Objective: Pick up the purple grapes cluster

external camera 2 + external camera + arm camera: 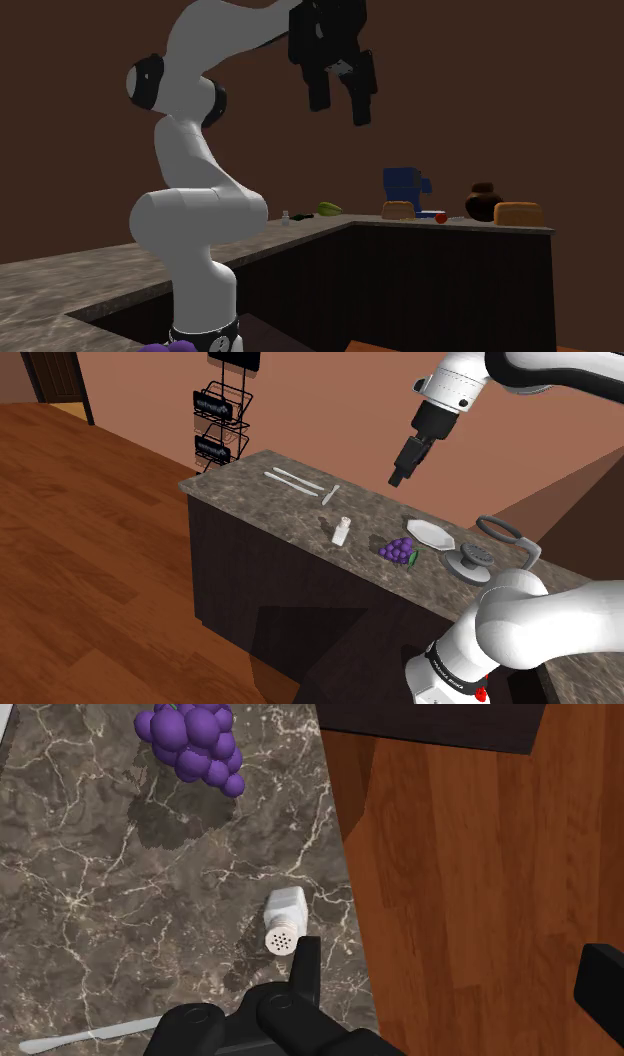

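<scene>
The purple grapes cluster [398, 550] with a green leaf lies on the dark marble counter [260, 487], between a white shaker [341, 531] and a white plate [430, 534]. My black gripper [400, 474] hangs well above the counter, up and behind the grapes, open and holding nothing. In the wrist view the grapes [192, 739] lie far ahead of the gripper [450, 979], beyond the shaker [284, 922]; the fingers [305, 969] stand wide apart over the counter edge and wood floor. In the second exterior view the gripper [340, 100] is high up.
Two white knives [295, 479] lie at the counter's far end. A grey strainer [470, 560] sits next to the plate. A wire rack [220, 422] stands behind the counter. Bread [518, 212], a dark pot [483, 200] and a blue appliance [405, 183] stand on another counter.
</scene>
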### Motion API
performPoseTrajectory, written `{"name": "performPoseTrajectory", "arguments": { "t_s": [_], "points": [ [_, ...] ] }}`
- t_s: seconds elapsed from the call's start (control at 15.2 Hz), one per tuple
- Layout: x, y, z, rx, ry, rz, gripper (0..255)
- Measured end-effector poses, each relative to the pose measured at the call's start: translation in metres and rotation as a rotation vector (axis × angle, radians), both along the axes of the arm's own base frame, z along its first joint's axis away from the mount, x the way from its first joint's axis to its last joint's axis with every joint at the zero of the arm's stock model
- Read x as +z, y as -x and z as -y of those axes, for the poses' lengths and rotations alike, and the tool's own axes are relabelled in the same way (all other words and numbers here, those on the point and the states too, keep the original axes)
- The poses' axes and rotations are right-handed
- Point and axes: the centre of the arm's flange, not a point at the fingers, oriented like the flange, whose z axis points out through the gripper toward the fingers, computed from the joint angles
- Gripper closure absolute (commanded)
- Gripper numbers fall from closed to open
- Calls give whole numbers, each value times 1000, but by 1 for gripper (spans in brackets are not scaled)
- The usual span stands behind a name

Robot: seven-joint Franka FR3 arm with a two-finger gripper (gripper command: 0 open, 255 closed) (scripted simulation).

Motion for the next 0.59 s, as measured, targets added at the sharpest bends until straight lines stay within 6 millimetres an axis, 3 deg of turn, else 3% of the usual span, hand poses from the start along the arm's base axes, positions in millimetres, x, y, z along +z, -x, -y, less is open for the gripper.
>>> {"name": "performPoseTrajectory", "arguments": {
  "t_s": [0.13, 0.59],
  "points": [
    [-5, 3, 3, 12, 1, -1, 0],
    [-64, 37, 53, 180, 13, -13, 0]
  ]
}}
